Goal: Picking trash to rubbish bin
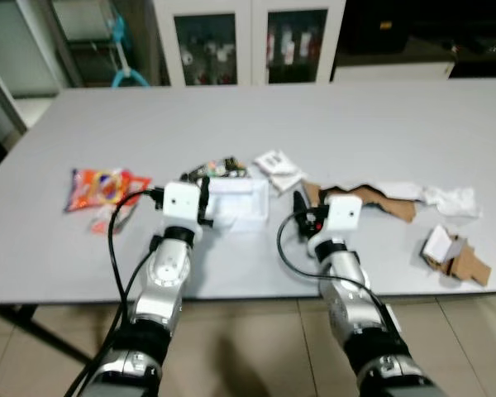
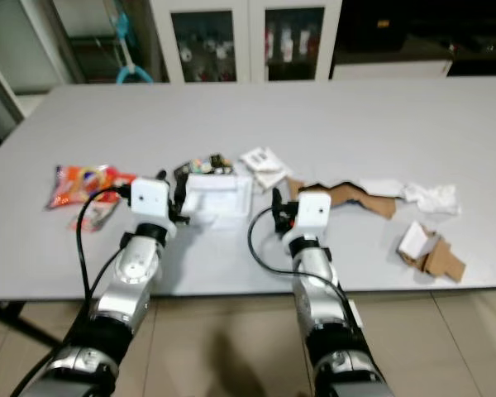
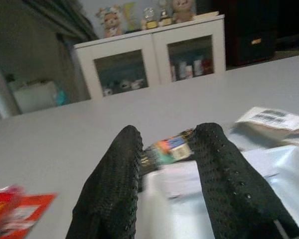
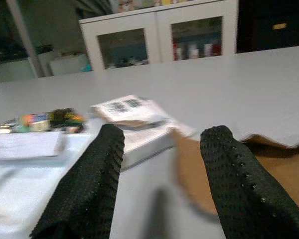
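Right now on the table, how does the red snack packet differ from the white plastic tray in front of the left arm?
The red snack packet is bright red and orange with printing; the white plastic tray is pale and almost plain. The packet lies towards the table's left edge, away from both arms; the tray lies right by the left gripper, whose fingers are open. Both lie flat on the table.

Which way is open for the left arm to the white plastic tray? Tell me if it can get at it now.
Probably yes. The left gripper is open and points level out over the table, above and to the left of the white plastic tray; nothing lies between them.
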Robot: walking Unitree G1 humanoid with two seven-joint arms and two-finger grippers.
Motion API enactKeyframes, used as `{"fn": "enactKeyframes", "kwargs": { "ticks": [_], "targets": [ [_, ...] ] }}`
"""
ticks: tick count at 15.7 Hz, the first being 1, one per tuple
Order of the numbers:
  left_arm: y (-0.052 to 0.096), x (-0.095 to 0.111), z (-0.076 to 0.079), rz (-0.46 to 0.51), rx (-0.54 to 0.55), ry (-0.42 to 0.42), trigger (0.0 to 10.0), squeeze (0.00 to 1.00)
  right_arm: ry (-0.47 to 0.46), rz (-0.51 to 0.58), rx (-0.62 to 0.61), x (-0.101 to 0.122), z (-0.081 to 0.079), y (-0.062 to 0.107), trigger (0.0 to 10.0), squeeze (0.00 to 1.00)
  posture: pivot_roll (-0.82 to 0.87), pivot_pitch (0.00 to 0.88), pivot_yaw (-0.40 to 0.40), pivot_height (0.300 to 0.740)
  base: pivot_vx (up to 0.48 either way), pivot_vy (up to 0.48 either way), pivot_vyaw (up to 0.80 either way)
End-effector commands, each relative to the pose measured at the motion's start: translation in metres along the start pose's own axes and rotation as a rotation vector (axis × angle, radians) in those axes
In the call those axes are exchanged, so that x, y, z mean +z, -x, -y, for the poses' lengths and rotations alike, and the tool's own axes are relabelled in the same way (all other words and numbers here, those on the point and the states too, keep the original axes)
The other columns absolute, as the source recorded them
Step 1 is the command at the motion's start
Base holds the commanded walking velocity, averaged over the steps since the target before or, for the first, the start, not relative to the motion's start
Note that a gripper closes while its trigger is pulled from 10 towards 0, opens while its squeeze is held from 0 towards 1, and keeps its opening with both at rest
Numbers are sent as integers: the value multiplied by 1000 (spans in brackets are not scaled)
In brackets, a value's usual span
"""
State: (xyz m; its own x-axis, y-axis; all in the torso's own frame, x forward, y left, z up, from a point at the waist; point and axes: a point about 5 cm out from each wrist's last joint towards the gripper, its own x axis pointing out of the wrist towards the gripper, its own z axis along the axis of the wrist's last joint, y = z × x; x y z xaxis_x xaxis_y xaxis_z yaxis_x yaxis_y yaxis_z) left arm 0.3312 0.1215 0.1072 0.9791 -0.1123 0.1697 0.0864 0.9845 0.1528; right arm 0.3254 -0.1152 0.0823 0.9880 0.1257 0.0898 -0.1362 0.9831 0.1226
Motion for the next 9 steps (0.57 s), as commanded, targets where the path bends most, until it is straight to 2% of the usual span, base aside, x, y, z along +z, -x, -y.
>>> {"fn": "enactKeyframes", "kwargs": {
  "ticks": [1, 7, 8, 9],
  "targets": [
    [0, 2, 5, 11, -16, 4, 10000, 0, -5, 3, -17, 0, 4, 1, 10000, 0, -3, 30, 39, 740, 0, 0, 0],
    [-7, 16, 6, 59, -23, 5, 10000, 0, -3, 22, -20, 5, 5, -1, 10000, 0, 0, 25, 39, 740, 0, 0, 0],
    [-24, 44, 1, 148, -54, -7, 10000, 0, -2, 23, -26, 5, 6, -1, 10000, 0, 4, 20, 41, 740, 0, 0, 0],
    [-36, 64, -5, 204, -90, -46, 10000, 0, -3, 23, -27, 5, 6, -2, 10000, 0, 10, 18, 45, 740, 0, 0, 0]
  ]
}}
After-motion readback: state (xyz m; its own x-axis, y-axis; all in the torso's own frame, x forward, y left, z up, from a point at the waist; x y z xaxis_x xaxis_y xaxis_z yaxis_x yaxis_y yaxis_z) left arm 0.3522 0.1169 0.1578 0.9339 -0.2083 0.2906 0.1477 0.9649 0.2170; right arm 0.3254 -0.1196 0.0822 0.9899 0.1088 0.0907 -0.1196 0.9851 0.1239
